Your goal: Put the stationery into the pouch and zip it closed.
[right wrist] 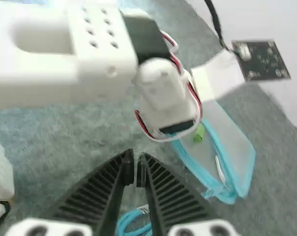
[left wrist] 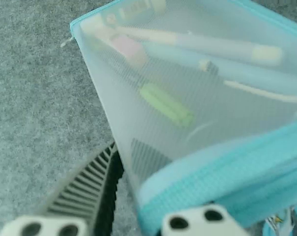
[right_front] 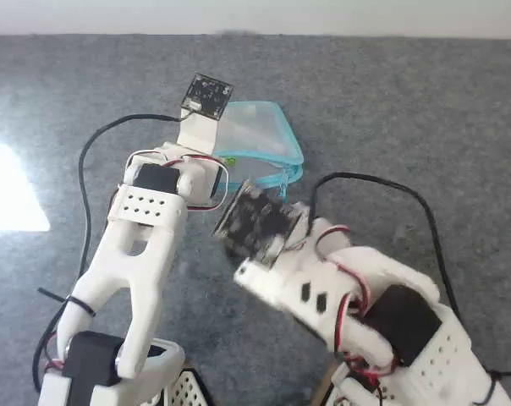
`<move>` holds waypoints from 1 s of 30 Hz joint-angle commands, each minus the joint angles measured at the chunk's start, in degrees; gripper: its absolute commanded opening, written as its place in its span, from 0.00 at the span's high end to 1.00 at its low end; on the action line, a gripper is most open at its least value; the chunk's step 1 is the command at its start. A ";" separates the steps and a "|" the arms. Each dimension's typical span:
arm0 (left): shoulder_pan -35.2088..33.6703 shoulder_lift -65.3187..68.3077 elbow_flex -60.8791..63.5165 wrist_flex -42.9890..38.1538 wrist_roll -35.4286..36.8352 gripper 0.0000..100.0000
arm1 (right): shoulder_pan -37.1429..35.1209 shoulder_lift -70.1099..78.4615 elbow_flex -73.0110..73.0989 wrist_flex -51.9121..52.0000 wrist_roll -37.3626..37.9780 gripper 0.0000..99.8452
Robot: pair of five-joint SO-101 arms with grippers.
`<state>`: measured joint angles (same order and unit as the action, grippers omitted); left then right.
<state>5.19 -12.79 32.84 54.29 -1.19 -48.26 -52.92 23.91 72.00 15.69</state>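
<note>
Grey felt table (right_front: 408, 101): pouch (right_front: 255, 135) at 12 o'clock, judged soft, light and floppy. Left gripper (left wrist: 124, 148) pinches its edge; right gripper (right wrist: 136, 160) has its jaws almost together. Take hold at the pull cord (right wrist: 131, 221).

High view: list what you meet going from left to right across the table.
Bright patch of light → left arm → pouch → right arm.

White arms (right_front: 141, 245) carry ribbed black fingers (right wrist: 102, 191) and seemingly red-white wiring (right wrist: 192, 96).
</note>
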 commanded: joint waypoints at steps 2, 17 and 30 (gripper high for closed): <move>-3.96 4.48 -0.75 0.35 6.07 0.99 | 7.52 -0.31 16.00 -12.53 -6.77 0.92; -6.42 4.48 -1.36 0.18 9.58 0.99 | 12.53 13.41 32.88 -39.08 -27.25 0.70; -6.33 4.57 -1.19 0.18 9.49 0.99 | 15.69 20.44 32.88 -46.02 -27.60 0.90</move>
<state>0.62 -12.79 31.16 54.20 6.90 -34.55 -32.35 57.41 27.69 -11.30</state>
